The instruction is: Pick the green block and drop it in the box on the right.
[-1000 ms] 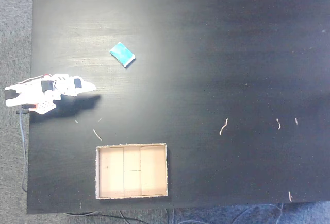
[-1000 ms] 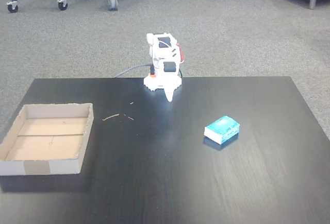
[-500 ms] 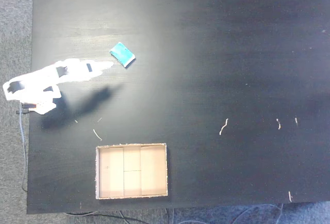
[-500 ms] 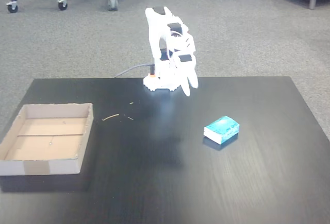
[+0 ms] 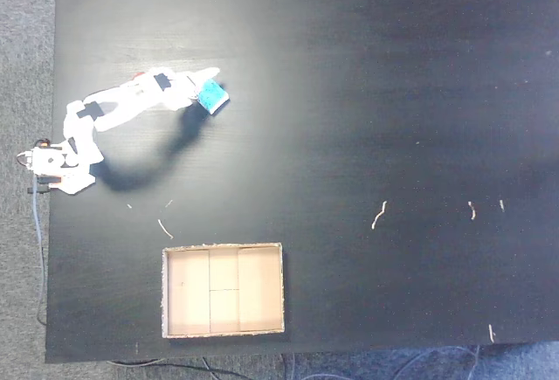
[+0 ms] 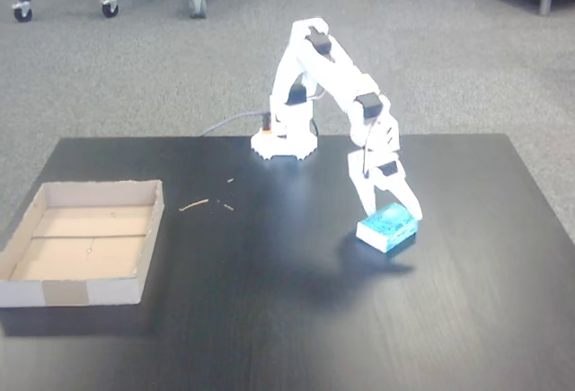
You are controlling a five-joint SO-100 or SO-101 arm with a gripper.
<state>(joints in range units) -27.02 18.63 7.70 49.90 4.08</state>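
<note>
White arm is reaching out from its base at the table [image 5: 349, 65] edge, and the gripper [image 6: 388, 214] is sitting low over the green block [image 6: 389, 227], its two fingers splayed almost fully open down the block's far side; whether they are touching it, I cannot tell (in a fixed view from above the fingertips are overlapping the block's [image 5: 212, 97] left edge). The block is lying flat on the black tabletop, with the box [image 5: 224, 290] well apart at about 6 o'clock from it in that top view. No brand, label or writing is showing legibly on anything.
</note>
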